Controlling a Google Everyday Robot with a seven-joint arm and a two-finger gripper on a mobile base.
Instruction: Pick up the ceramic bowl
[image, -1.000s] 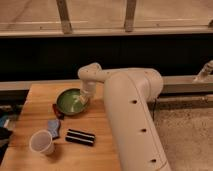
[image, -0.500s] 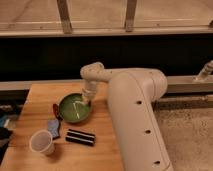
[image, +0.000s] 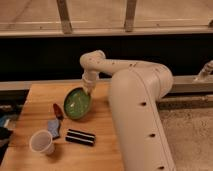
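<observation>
The ceramic bowl (image: 77, 104) is round, glossy green, with a paler streak inside. It is tilted with its inside facing the camera, over the back middle of the wooden table (image: 30, 102). My gripper (image: 89, 90) comes down from the white arm and is shut on the bowl's upper right rim. The bowl's lower edge sits close to the table; I cannot tell if it touches.
A white plastic cup (image: 42, 142) stands at the front left. A black striped packet (image: 81, 137) lies in front of the bowl. A red item (image: 58, 111) and a blue item (image: 54, 127) lie left of it. The arm's bulky white body (image: 137, 125) covers the table's right side.
The bowl lay flat on the table before. Now it is tipped up by its right rim in the gripper and has shifted slightly right.
</observation>
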